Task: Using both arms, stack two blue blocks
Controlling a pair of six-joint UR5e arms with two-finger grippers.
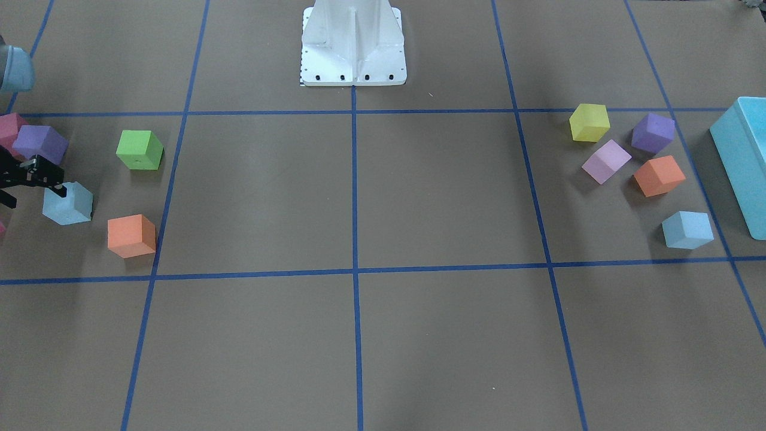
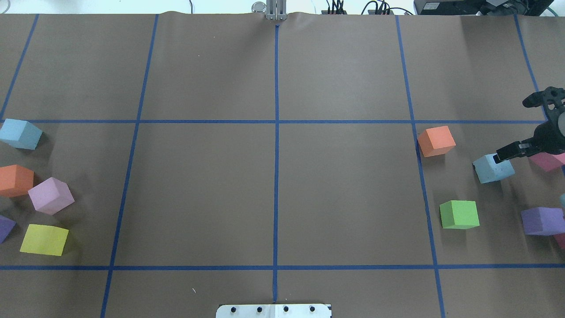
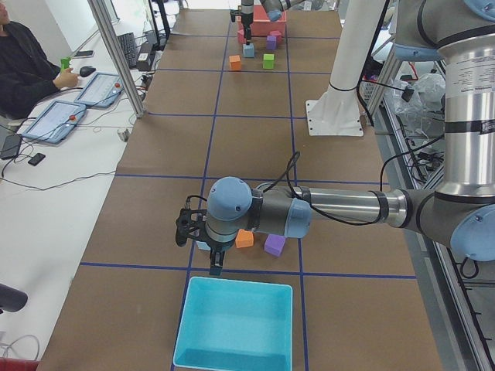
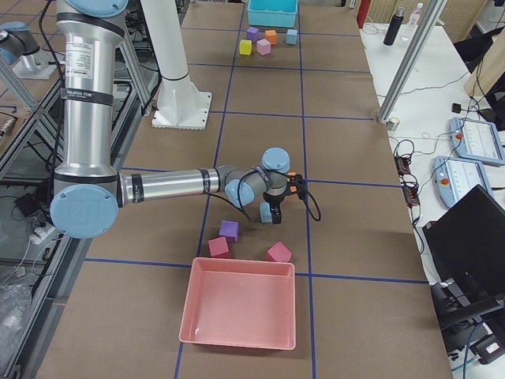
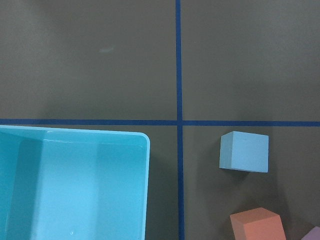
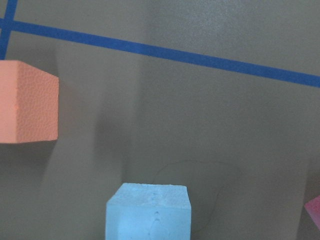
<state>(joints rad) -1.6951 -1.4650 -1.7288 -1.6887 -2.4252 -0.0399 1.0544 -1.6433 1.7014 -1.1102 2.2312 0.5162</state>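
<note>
One blue block [image 2: 493, 168] lies on the table at the robot's right, also in the front view [image 1: 67, 203] and low in the right wrist view [image 6: 148, 212]. My right gripper [image 2: 517, 132] hangs over it with its jaws apart, one fingertip [image 1: 58, 190] at the block's edge. The other blue block [image 2: 20, 134] lies at the robot's left next to the turquoise box [image 1: 742, 155], and shows in the left wrist view [image 5: 244, 151]. My left gripper [image 3: 207, 259] hovers above that block, with its jaws open.
Orange [image 2: 436, 141], green [image 2: 459, 214], purple [image 2: 542, 221] and pink cubes surround the right blue block. Orange [image 2: 15, 180], lilac [image 2: 50, 195], yellow [image 2: 44, 239] and purple cubes lie by the left one. A pink tray [image 4: 189, 316] sits at the table's right end.
</note>
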